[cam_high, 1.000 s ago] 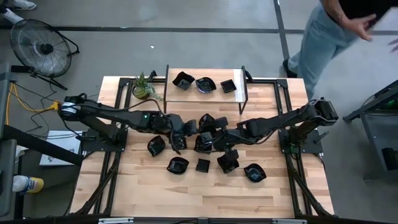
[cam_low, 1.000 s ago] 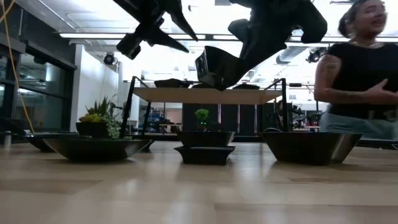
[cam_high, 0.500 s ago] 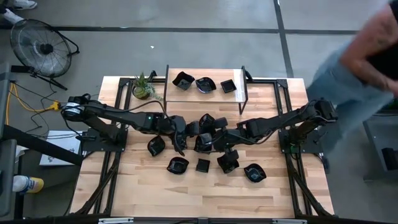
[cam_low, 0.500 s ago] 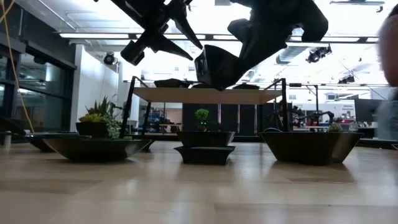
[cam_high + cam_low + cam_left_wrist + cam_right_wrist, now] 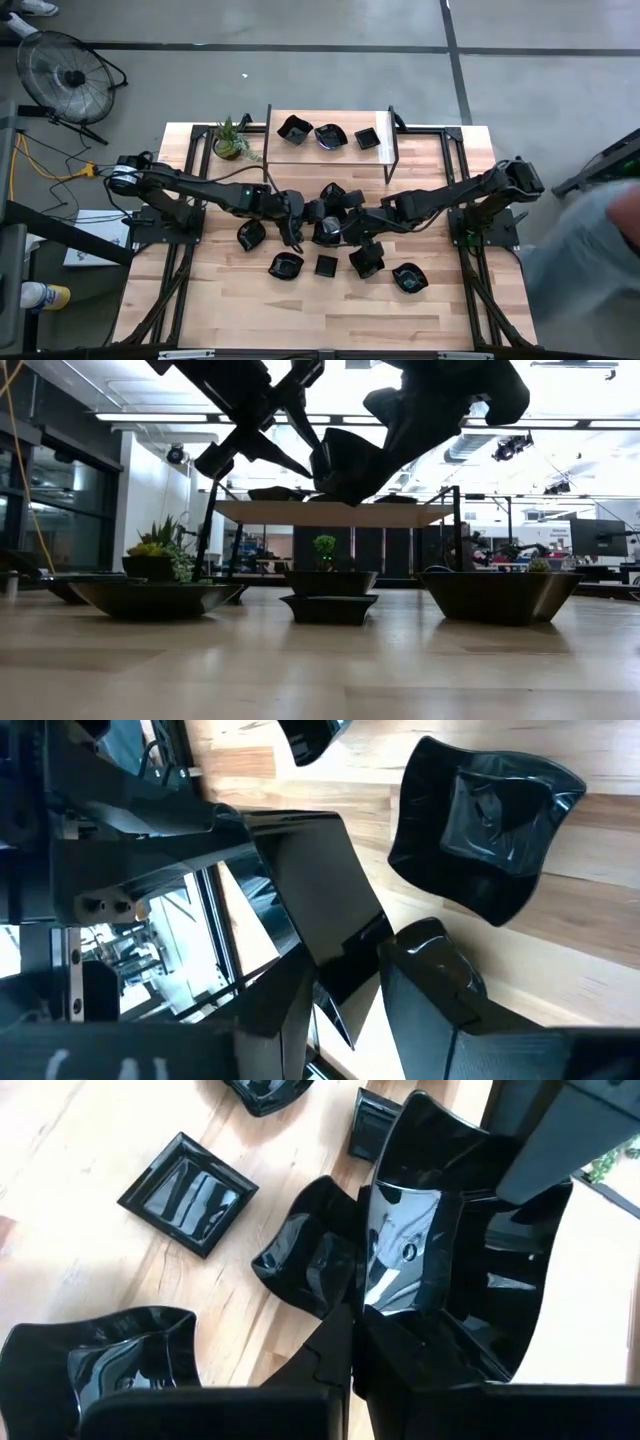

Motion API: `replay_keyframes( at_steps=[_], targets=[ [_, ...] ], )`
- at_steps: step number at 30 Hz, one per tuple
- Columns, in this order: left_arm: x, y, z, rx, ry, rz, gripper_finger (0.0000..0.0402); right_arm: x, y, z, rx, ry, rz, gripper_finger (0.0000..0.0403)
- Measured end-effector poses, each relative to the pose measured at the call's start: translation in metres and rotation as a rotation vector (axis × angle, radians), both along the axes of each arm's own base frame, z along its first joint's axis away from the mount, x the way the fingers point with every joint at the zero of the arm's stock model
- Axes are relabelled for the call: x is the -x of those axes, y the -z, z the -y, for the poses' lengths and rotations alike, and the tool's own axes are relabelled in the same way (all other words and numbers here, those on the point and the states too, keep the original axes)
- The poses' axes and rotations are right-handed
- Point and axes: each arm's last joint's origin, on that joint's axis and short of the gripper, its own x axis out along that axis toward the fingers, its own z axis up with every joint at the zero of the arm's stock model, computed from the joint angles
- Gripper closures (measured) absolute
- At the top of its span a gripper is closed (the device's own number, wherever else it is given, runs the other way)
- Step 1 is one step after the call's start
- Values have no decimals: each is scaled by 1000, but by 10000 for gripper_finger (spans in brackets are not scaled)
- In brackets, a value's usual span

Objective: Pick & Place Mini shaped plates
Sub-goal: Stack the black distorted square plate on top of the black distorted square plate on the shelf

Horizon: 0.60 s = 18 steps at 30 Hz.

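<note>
Since a second ago my left gripper (image 5: pixel 296 216) has come down a little and now sits just beside the plate my right gripper (image 5: pixel 340 226) holds; the person who stood upper right is now only a blur at the right edge (image 5: pixel 590 240). Right arm hasn't shifted

Right jaws: clamped tight on the rim of a square black plate (image 5: pixel 420 1230), held tilted above the table. In the low view that held plate (image 5: pixel 345 460) hangs top centre, clear of the wood

Left jaws: partly open, one finger (image 5: pixel 440 980) either side of a plate's edge (image 5: pixel 320 900) in the wrist view. Can't tell if they're touching it or if it's gripped

Other plates:
- three on the raised shelf (image 5: pixel 385 150), upper centre: (image 5: pixel 293 128), (image 5: pixel 329 135), (image 5: pixel 366 138)
- loose ones on the table (image 5: pixel 220 310) below centre: (image 5: pixel 250 234), (image 5: pixel 286 266), (image 5: pixel 326 265), (image 5: pixel 366 260), (image 5: pixel 408 277)
- a dark cluster between the two grippers, too overlapped to count

Potted plant (image 5: pixel 230 140) sits just left of the shelf, fan (image 5: pixel 65 70) in the upper left corner
</note>
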Motion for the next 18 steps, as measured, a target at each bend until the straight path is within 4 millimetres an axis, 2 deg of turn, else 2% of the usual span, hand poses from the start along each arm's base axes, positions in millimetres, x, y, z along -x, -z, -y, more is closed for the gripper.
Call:
replay_keyframes(
  at_steps=[18],
  targets=[
    [0,0,0,5,-7,6,287,0,0,0,2,0,-2,392]
  ],
)
